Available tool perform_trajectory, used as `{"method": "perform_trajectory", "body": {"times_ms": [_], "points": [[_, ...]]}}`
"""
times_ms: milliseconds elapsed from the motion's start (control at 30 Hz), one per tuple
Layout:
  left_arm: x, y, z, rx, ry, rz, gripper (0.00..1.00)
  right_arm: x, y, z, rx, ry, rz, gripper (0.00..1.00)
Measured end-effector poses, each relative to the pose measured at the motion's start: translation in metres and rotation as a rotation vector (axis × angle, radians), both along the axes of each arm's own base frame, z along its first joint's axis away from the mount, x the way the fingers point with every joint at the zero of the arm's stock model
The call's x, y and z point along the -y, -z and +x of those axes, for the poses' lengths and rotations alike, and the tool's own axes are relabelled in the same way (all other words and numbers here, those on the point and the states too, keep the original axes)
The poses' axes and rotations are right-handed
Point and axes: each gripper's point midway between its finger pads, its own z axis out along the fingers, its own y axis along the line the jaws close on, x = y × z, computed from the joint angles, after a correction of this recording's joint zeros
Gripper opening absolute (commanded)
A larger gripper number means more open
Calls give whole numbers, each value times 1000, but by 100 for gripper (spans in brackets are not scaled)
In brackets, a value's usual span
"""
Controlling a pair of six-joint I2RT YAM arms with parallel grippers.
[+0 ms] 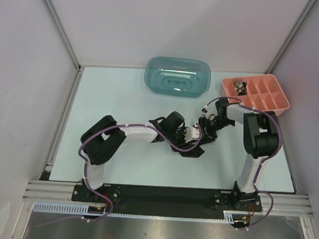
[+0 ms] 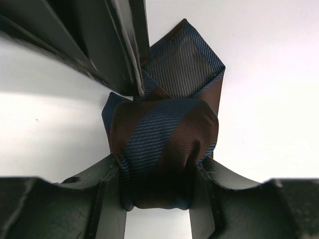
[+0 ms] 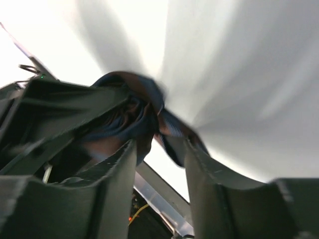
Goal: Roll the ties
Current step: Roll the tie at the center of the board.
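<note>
The pale table point(image 1: 123, 96) is taking up most of the top view. Both arms are reaching into its middle. The left arm point(image 1: 140, 133) is stretching across from the left with purple cable looping along it. The right arm point(image 1: 260, 135) is standing up on the right and bending back in toward the centre.

A teal tub point(image 1: 178, 76) is sitting at the far edge of the table. A pink tray point(image 1: 272, 110) with dividers is sitting just to its right, with some small cluttered bits point(image 1: 239, 87) in its far-left compartment. You can't really tell what those are.

The tie point(image 2: 164, 139) is showing up as brown with navy stripes, not plain black. It's sitting a bit right of the table's centre, on the near side of the tub, right where the two arms are meeting. From above it's mostly hidden under them.

In the left wrist view it's bunching into a fat roll. The left fingers point(image 2: 94, 199) are clamping that roll from both sides, and the fabric is bulging out between them. A pointed, lined end is sticking up behind the roll, lying against the table.

The right fingers point(image 3: 114, 189) are coming in at the top of the roll. In the right wrist view a strip of tie is hanging in the gap between them. That view is so blurry that it's impossible to say whether they're pinching it or just sitting around it.
</note>
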Motion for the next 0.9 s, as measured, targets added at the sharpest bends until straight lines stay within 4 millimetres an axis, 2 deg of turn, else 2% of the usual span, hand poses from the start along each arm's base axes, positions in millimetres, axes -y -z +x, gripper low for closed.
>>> {"method": "perform_trajectory", "body": {"times_ms": [133,300,333,433,467,600,767,900], "points": [[0,1,0,8,-2,7,25,6,-21,2,29,15,47,53],[1,0,0,16,0,16,31,-10,-38,-4,52,-23,114,51],[0,0,0,16,0,20,32,-14,-37,-7,53,-35,118,49],[0,0,0,15,-1,25,40,-23,-33,-16,47,-71,119,33],[0,0,-1,14,-1,27,44,-26,-30,-18,45,-80,116,22],[-1,1,-1,11,-2,33,56,-26,-26,-19,9,-69,127,1],[-3,1,-3,3,-5,37,74,-21,-20,-21,-24,-58,113,0],[-8,-5,-7,-28,-34,37,84,-16,-16,-22,-29,-53,77,0]]}}
